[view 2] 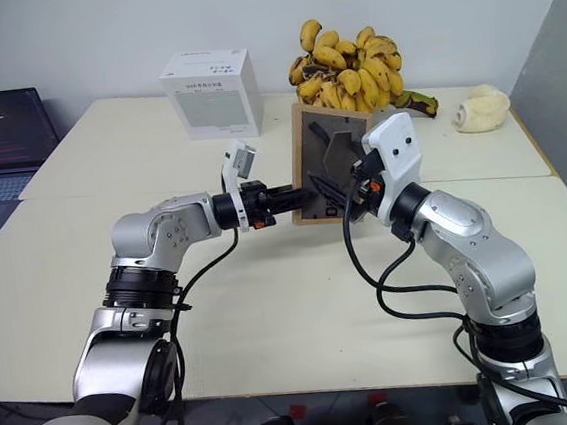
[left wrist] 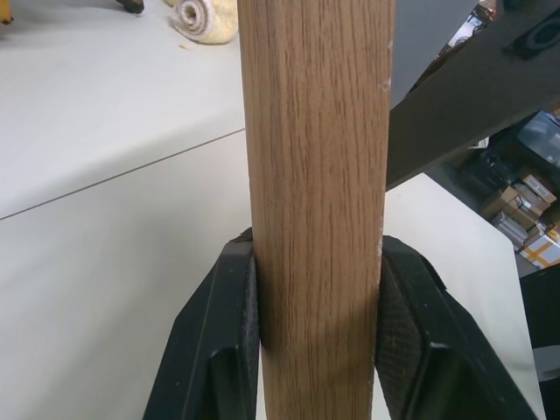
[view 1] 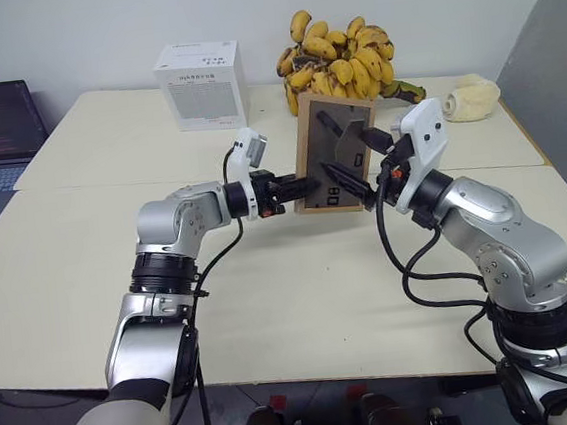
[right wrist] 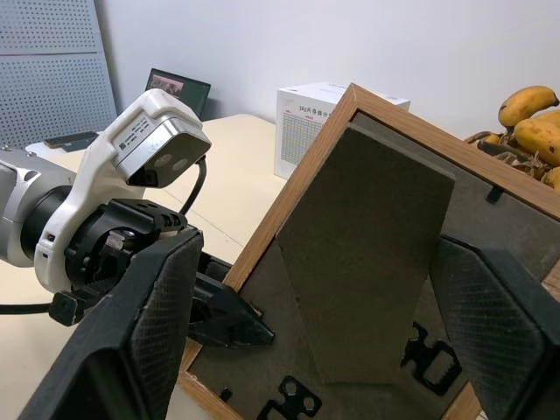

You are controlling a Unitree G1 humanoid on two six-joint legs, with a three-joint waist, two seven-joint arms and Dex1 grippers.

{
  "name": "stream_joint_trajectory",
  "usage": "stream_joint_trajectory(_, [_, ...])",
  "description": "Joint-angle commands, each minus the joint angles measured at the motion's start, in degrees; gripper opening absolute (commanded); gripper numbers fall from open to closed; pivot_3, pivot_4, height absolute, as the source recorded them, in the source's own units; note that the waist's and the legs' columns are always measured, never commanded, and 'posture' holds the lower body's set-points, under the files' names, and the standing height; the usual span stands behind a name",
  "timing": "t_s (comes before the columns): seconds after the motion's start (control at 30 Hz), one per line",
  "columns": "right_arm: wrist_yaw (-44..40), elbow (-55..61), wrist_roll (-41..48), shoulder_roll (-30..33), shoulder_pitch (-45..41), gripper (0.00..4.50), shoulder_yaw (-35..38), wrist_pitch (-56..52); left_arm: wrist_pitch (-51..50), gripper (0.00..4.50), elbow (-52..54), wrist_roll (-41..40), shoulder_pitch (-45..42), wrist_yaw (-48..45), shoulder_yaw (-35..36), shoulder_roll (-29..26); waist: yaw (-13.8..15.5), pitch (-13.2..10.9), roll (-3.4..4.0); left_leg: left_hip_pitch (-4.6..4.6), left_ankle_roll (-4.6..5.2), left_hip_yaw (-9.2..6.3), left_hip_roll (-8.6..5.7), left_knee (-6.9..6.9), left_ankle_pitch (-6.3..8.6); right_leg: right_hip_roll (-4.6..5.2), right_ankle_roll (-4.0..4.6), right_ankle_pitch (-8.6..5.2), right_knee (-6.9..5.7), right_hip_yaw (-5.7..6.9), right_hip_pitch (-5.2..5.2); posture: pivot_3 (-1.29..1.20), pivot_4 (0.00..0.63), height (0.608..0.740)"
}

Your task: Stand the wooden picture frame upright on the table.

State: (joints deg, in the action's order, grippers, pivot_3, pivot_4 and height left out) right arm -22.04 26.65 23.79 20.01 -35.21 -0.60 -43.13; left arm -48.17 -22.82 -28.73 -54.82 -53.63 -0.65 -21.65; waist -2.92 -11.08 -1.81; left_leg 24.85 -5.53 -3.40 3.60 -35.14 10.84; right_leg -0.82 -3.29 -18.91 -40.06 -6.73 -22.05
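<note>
Frame upright, back panel showing, left hand clamped on its side edge. Right hand spread wide at back, near stand. Stand deployment, release on counter remain.

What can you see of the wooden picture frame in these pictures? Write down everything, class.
The wooden picture frame is a small light-wood rectangle, its dark grey-brown back panel facing the robot, with a fold-out stand. It is upright, slightly tilted, over the pale table, before the bananas. The left gripper is shut on its side edge; the right gripper is open at the stand on its back. Whether its bottom edge touches the table is unclear.
</note>
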Motion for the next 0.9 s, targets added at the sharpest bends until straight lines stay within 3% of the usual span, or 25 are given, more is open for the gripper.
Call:
stream_joint_trajectory(0.03, [-0.09, -0.22, -0.11, 0.15, -1.31, 4.11, 0.83, 1.46, 1.16, 1.32, 3.94, -1.29, -2.54, -1.48, 0.71, 0.4, -0.01, 0.0, 0.0, 0.0, 0.0, 0.0, 0.0, 0.0, 0.0, 0.0, 0.0, 0.0, 0.0, 0.0, 0.0, 0.0, 0.15, 0.74])
stream_joint_trajectory(0.07, [0.13, -0.64, -0.17, 0.06, -1.59, 4.44, 1.05, 1.51, 1.06, 1.32, 4.12, -1.34, -2.52, -1.52, 0.75, 0.39, -0.01, 0.0, 0.0, 0.0, 0.0, 0.0, 0.0, 0.0, 0.0, 0.0, 0.0, 0.0, 0.0, 0.0, 0.0, 0.0, 0.15, 0.74])
stream_joint_trajectory(0.27, [-0.98, -0.94, -3.0, 3.45, -2.04, 4.48, -0.15, 2.31, 1.16, 1.32, 4.11, -1.06, -2.22, -1.64, 1.02, 0.33, 0.0, 0.0, 0.0, 0.0, 0.0, 0.0, 0.0, 0.0, 0.0, 0.0, 0.0, 0.0, -0.01, 0.0, 0.0, 0.0, 0.15, 0.74])
stream_joint_trajectory(0.5, [-9.87, 0.62, -6.36, 17.36, 4.9, 4.48, 0.93, 6.93, -0.35, 1.32, 3.82, -0.9, -1.47, -1.53, 1.19, -1.37, 0.25, 0.0, 0.0, 0.02, 0.01, 0.01, -0.02, 0.0, 0.0, 0.01, 0.0, 0.0, 0.05, 0.0, 0.0, 0.0, 0.15, 0.74])
stream_joint_trajectory(0.63, [-14.84, -2.63, -10.76, 24.48, 10.48, 4.48, 1.01, 15.21, -3.6, 1.32, 6.17, -1.46, 0.17, -1.5, 0.53, -3.12, 0.21, 0.0, 0.0, 0.02, 0.01, 0.02, -0.01, -0.02, 0.0, 0.0, 0.0, 0.0, 0.04, -0.02, 0.01, 0.0, 0.15, 0.74])
stream_joint_trajectory(0.7, [-15.46, -7.44, -16.93, 27.56, 12.93, 4.48, -0.67, 26.29, -9.2, 1.32, 8.37, -3.52, 0.77, -0.47, 1.45, -3.65, 0.19, 0.0, 0.0, 0.01, 0.01, 0.03, -0.02, -0.04, 0.0, 0.0, 0.0, 0.0, 0.04, -0.03, 0.02, 0.0, 0.15, 0.74])
stream_joint_trajectory(0.8, [-10.36, -18.12, -31.73, 31.79, 13.73, 4.48, -4.98, 51.46, -19.94, 1.32, 14.23, -8.01, 2.36, 0.08, 2.53, -5.15, -0.02, 0.0, 0.0, 0.01, 0.01, 0.07, -0.02, -0.08, 0.01, 0.01, -0.02, 0.0, 0.03, -0.07, 0.02, 0.0, 0.15, 0.74])
stream_joint_trajectory(0.9, [1.86, -28.99, -45.24, 32.56, 10.67, 4.48, -7.74, 71.97, -34.15, 1.32, 19.07, -14.37, 2.88, 1.47, 6.7, -6.74, -0.5, 0.0, 0.0, -0.01, 0.01, 0.1, -0.01, -0.1, 0.0, 0.0, -0.02, 0.0, 0.0, -0.1, 0.01, 0.0, 0.15, 0.74])
